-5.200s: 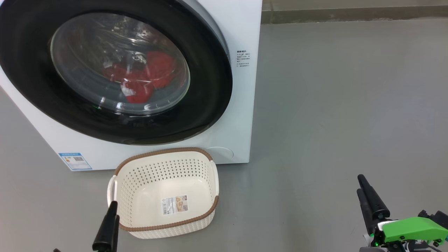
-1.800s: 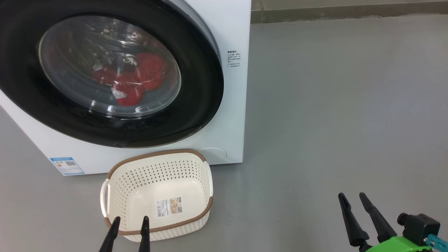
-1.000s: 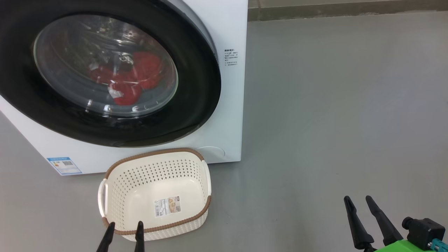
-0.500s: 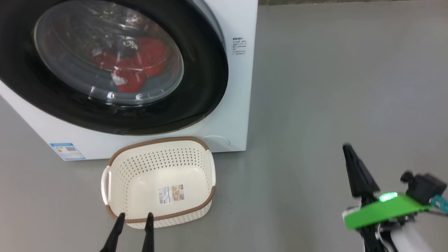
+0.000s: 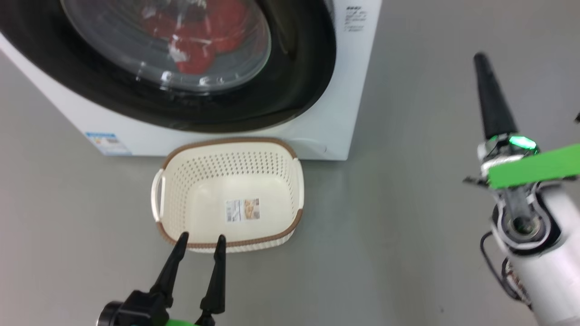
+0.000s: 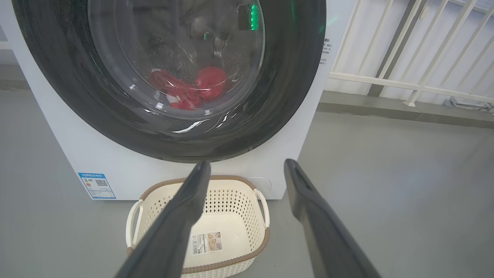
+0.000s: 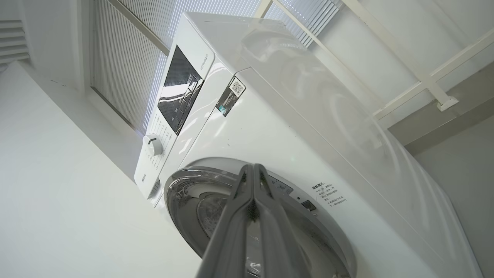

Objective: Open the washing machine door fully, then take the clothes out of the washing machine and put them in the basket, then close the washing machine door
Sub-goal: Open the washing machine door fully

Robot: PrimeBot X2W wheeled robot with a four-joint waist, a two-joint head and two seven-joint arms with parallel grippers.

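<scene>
While the washing machine door (image 5: 294,68) sits closed, I see the clothes (image 5: 204,27) behind it.
My left gripper (image 5: 200,239) hangs spread by the basket (image 5: 226,141); my right gripper (image 5: 480,59), fingers pressed together, is right of the washing machine (image 5: 353,90).

What the edges, glare and blur keep back

In the head view the washing machine door (image 5: 303,68) is cut by the top and left edges. The clothes (image 5: 226,27) show through its glass as red patches broken by glare; how many pieces cannot be told. The print (image 5: 355,20) on the washing machine (image 5: 358,90), its blue sticker (image 5: 106,142) and the paper label (image 5: 242,210) in the basket (image 5: 229,142) are too small to read. The right forearm (image 5: 543,271) is blurred and runs off the corner. In the left wrist view one finger (image 6: 181,216) of the left gripper (image 6: 246,163) covers part of the basket's near rim. In the right wrist view the right gripper (image 7: 253,166) hides the middle of the door, whose lower part the bottom edge cuts
</scene>
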